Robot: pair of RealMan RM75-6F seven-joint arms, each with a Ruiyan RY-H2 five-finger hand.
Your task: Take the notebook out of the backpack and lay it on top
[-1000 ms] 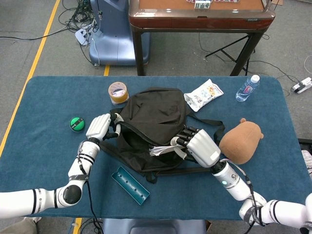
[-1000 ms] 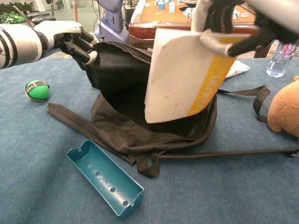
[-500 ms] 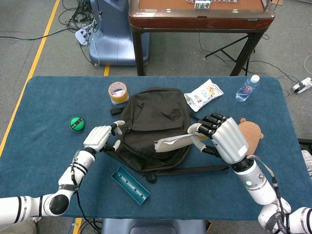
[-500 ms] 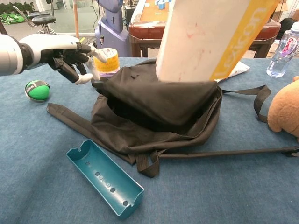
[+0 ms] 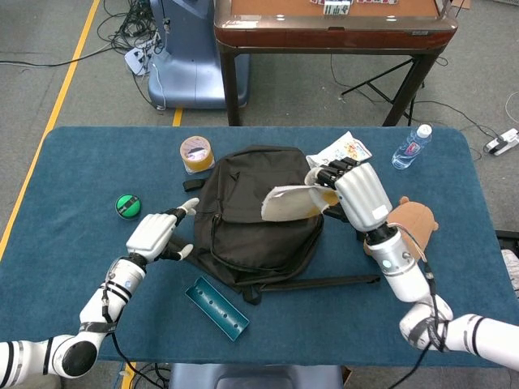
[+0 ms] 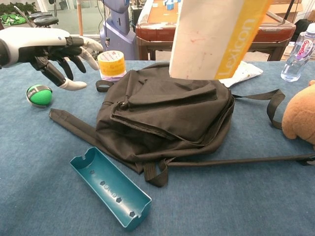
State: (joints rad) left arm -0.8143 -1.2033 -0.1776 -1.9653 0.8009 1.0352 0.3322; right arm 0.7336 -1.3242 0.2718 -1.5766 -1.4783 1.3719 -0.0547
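Black backpack [image 5: 255, 219] flat on the blue table [image 5: 73, 162], flap down, straps trailing toward the near edge; contents not visible. Notebook [image 5: 293, 203] out of the backpack, held in the air above its right half, white cover with a yellow band reading "Lexicon" in the chest view [image 6: 216, 37]; bottom edge just clear of the fabric. Right hand [image 5: 350, 188] over the backpack's right side, fingers wrapped round the notebook's edge, forearm rising from the near right. Left hand [image 5: 154, 235] just left of the backpack, fingers spread, holding nothing, raised off the table in the chest view [image 6: 54, 49]. Teal tray [image 5: 216, 308] near-left of the backpack, nothing seen inside. Tape roll [image 5: 197, 154] at the backpack's far-left corner. Green ball [image 5: 127, 206] well left of the backpack. Snack packet [image 5: 340, 154], water bottle [image 5: 412, 147] far right of it; brown plush toy [image 5: 409, 223] to the right, behind the right arm.
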